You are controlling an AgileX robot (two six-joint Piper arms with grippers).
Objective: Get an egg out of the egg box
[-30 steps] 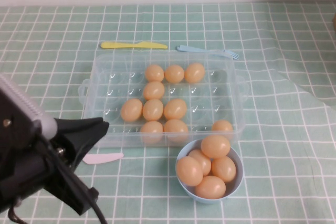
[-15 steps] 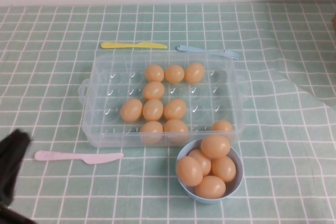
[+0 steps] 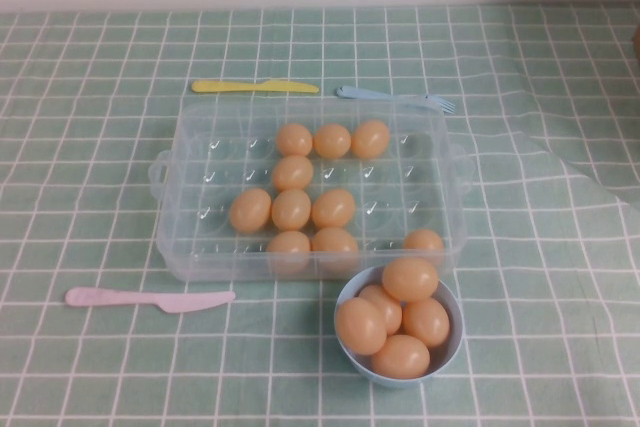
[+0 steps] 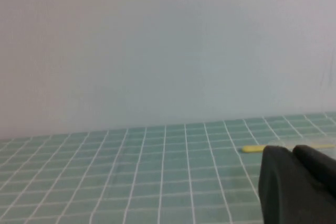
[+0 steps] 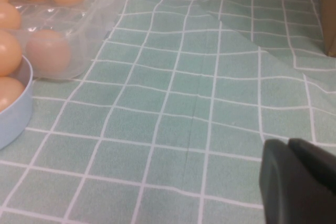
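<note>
The high view shows no arm, but the egg box [image 3: 190, 172] mid-desk holding ten eggs, a pink knife at its 8 o'clock side, with a blue bowl [image 3: 452, 349] of eggs at the box's 5 o'clock. The left wrist view shows the left tool [image 4: 296, 184], fingers together and empty, over bare cloth [image 4: 131, 182]. The right wrist view shows the right tool [image 5: 296, 179], also seemingly together, well clear of the box.
</note>
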